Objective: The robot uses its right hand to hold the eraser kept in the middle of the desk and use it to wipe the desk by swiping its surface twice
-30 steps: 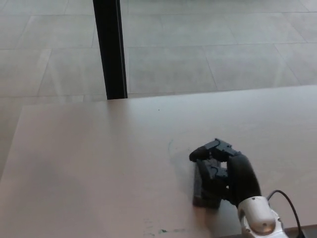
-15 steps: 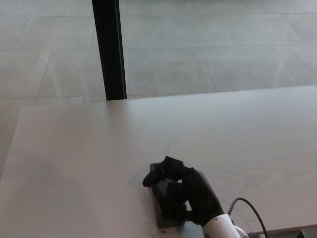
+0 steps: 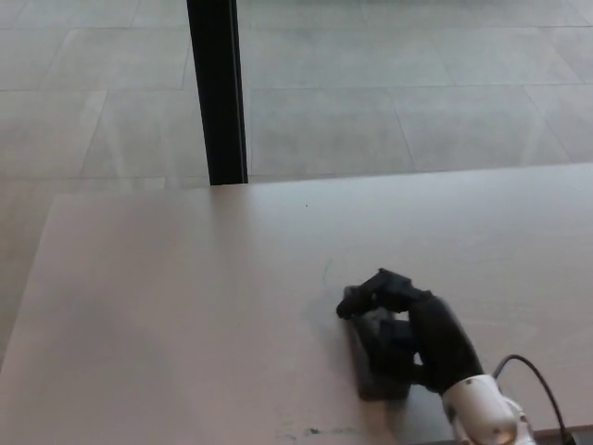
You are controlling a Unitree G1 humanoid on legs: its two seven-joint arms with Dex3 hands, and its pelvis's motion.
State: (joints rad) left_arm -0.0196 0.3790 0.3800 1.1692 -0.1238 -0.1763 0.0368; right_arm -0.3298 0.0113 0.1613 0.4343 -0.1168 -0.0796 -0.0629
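My right hand (image 3: 412,338) rests on the pale desk (image 3: 185,306) near its front edge, a little right of centre. Its black fingers are closed over a dark, flat eraser (image 3: 369,374), which lies pressed against the desk surface. Only the eraser's left side and near end show under the hand. The white wrist (image 3: 482,417) and a black cable come in from the lower right corner. My left hand does not show.
A black vertical post (image 3: 219,93) stands behind the desk's far edge, left of centre. Beyond it lies a grey tiled floor (image 3: 389,83). Faint marks sit on the desk near the front edge (image 3: 310,431) and just left of the hand (image 3: 325,273).
My right hand slid the eraser left along the desk, then back to the right to near where it began. The camera view shifted slightly.
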